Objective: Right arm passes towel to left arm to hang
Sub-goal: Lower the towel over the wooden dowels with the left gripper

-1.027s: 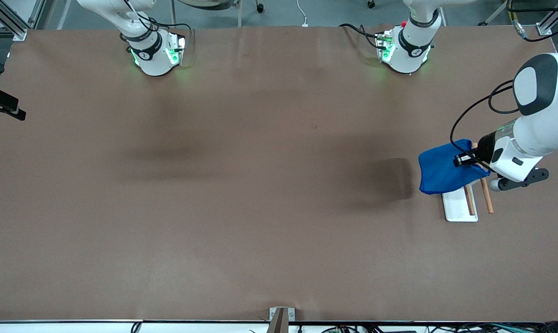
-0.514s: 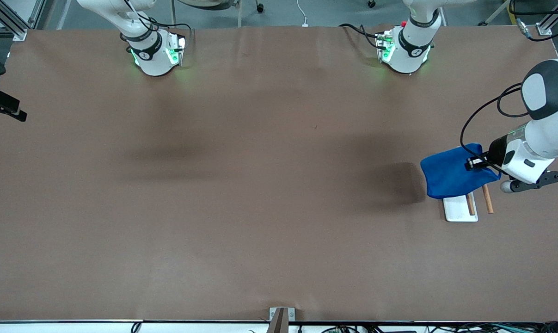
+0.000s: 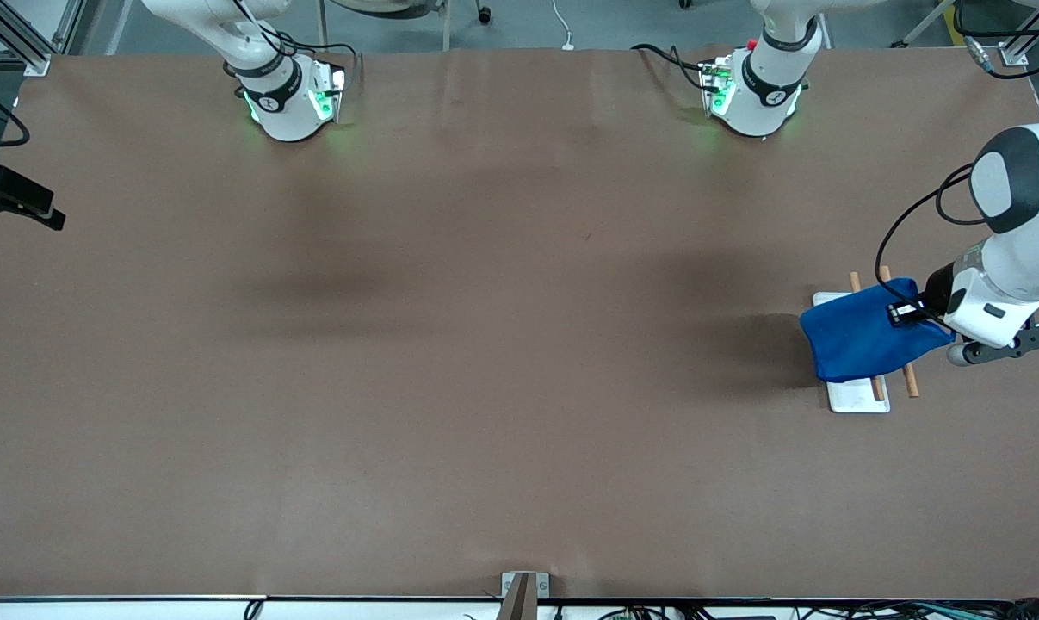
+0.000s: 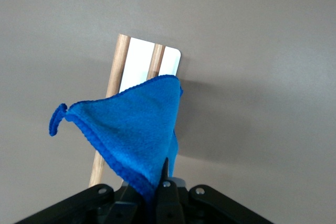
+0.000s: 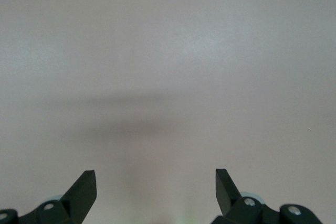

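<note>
Over at the left arm's end of the desk (image 3: 519,344), my left pincer (image 3: 905,312) is clamped on a corner of the towel (image 3: 863,334), which dangles over the little rack (image 3: 855,396) and its two wooden bars (image 4: 111,82). So the pickup looks done; next I need to lower and drape it over a bar, then let go. Right pincer (image 5: 156,184) waits over bare desk, wide open.

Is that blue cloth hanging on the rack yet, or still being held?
Held: the left gripper is shut on the towel, which dangles over the rack.
</note>
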